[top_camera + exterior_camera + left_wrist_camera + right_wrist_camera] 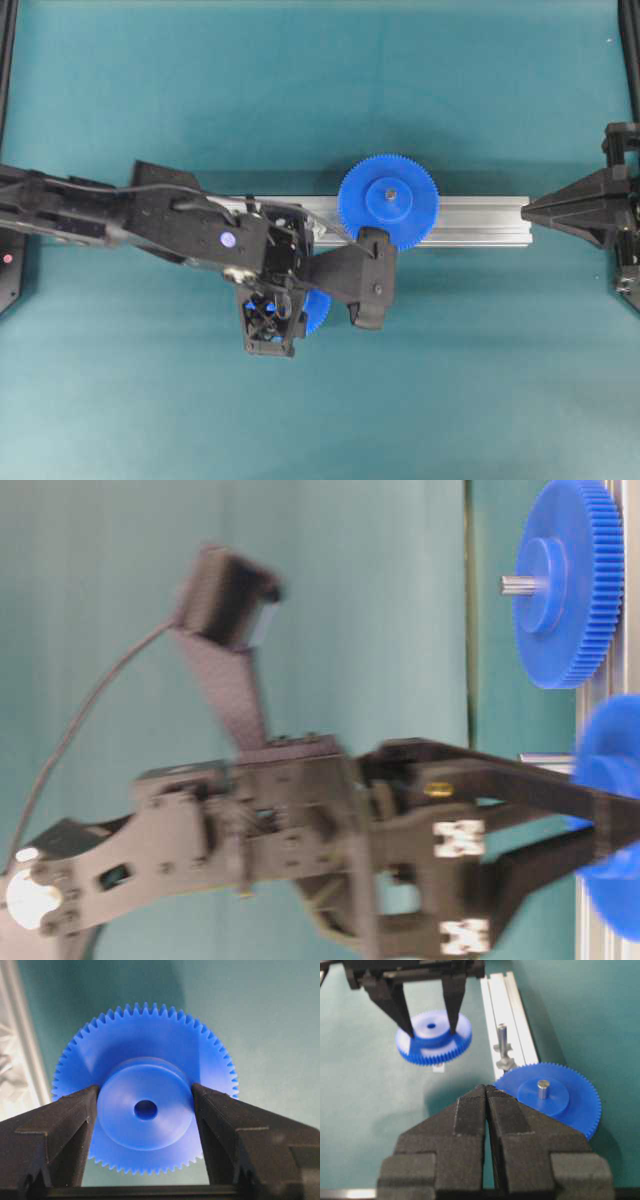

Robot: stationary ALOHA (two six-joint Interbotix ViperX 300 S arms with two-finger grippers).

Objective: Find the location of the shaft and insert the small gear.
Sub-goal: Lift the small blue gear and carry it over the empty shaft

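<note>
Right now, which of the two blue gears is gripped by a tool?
The small gear, clamped by its hub in the left tool. The larger gear sits on the rail with a grey pin through it.

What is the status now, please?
Left hand shut on small blue plastic toothed gear, gripping its hub. Right hand shut, empty. Thin grey metal shaft on rail bare, unobstructed.

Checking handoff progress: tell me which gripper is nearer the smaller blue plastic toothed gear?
Left. The left gripper has its fingers on either side of the smaller blue plastic toothed gear's raised hub. The right gripper, jaws together, sits apart from it, near the larger blue gear.
</note>
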